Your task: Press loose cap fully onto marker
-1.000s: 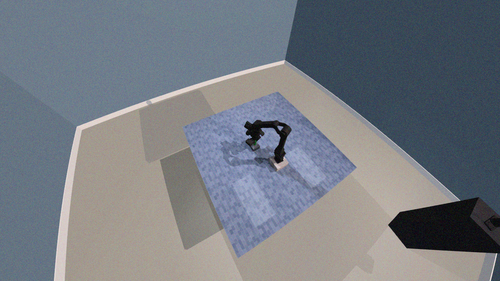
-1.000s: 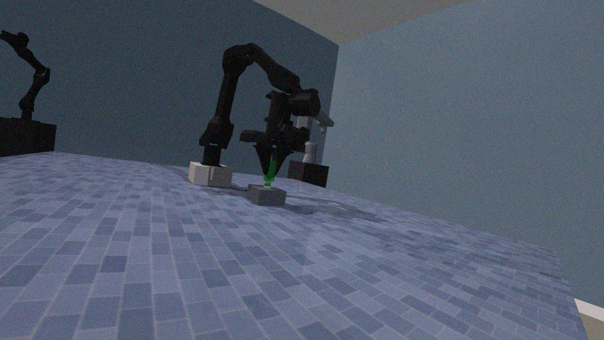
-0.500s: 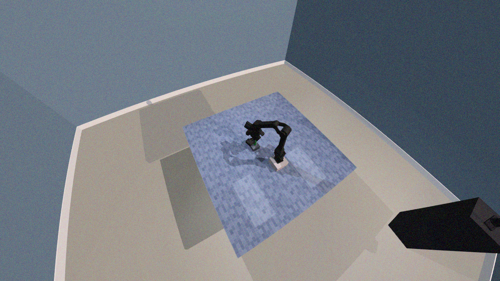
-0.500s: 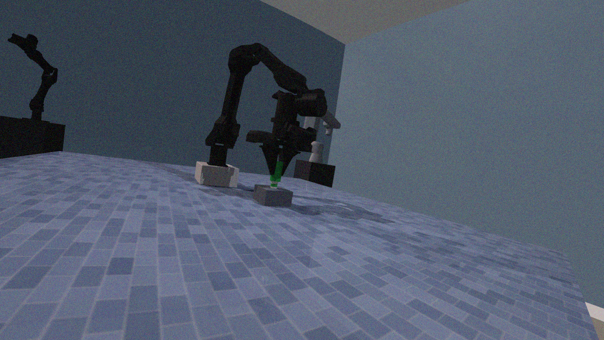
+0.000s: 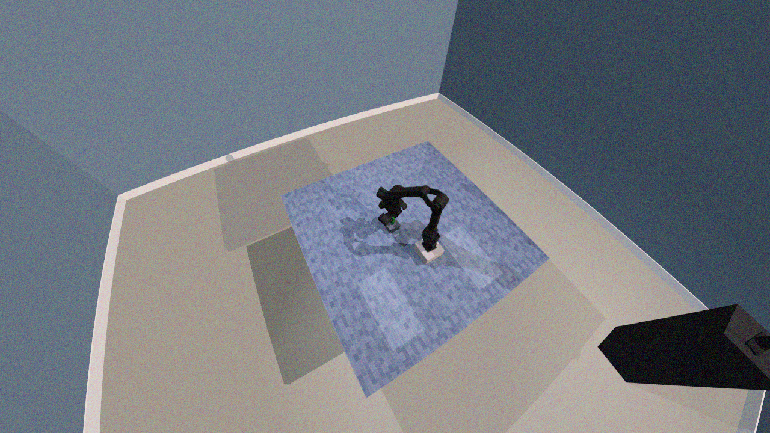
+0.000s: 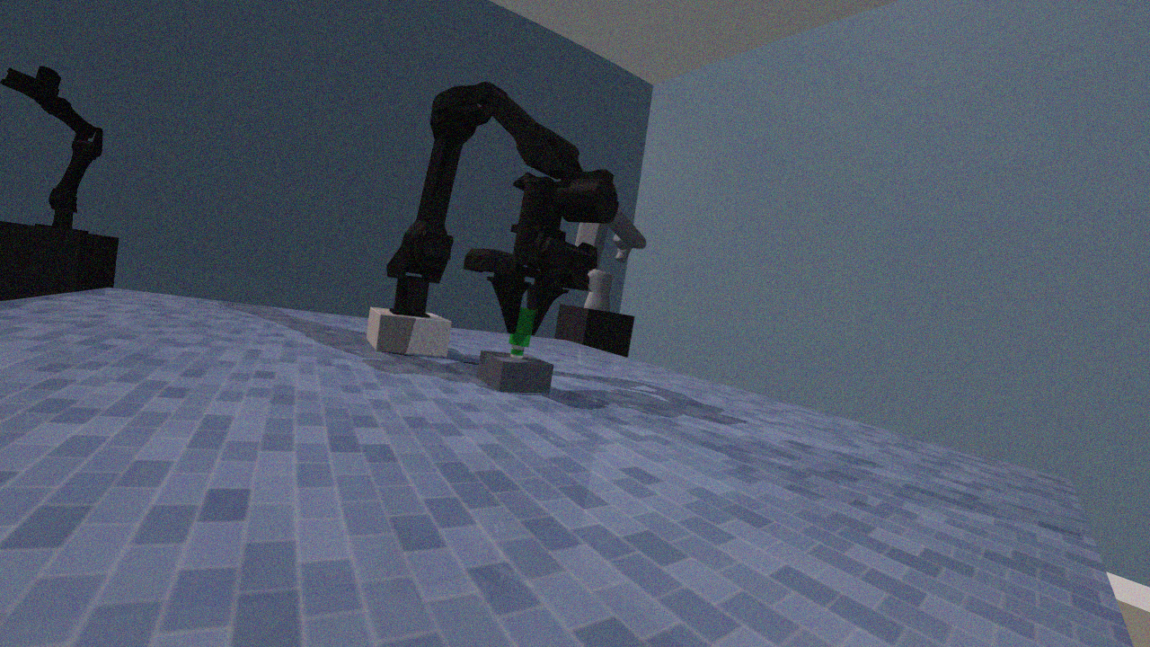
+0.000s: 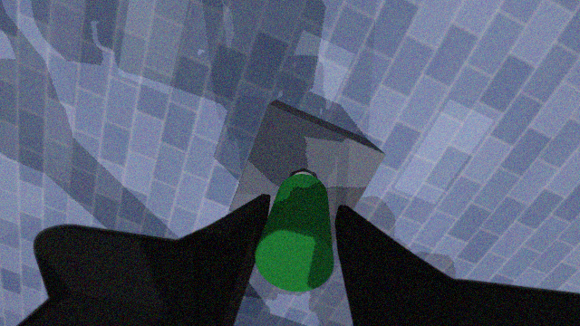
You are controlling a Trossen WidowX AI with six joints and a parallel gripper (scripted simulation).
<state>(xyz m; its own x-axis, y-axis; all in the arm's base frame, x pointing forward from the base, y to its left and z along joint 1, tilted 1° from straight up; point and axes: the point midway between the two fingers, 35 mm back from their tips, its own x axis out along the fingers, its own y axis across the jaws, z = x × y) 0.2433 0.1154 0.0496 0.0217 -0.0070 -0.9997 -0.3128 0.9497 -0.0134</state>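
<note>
Two black fingers of the end effector (image 7: pixel 303 209) stand a little apart on either side of the green cap (image 7: pixel 296 233) — in the wrist view a narrow strip of daylight shows between each finger and the cap's sides, so the end effector is partly open and grips nothing. The cap sits upright on the marker (image 6: pixel 517 349), whose pale lower end shows just under the green in the exterior view, where it enters the grey holder block (image 6: pixel 516 373). From the wrist camera only a thin light rim of the marker peeks out past the cap's far end, with the block's top face right behind it. The block rests on the blue tiled surface (image 6: pixel 322 499), near the arm's white base (image 6: pixel 407 331) and to its side. The arm (image 5: pixel 425 207) arches up from that base and bends down — its end effector points straight down over the block, fingertips level with the cap's upper part.
</note>
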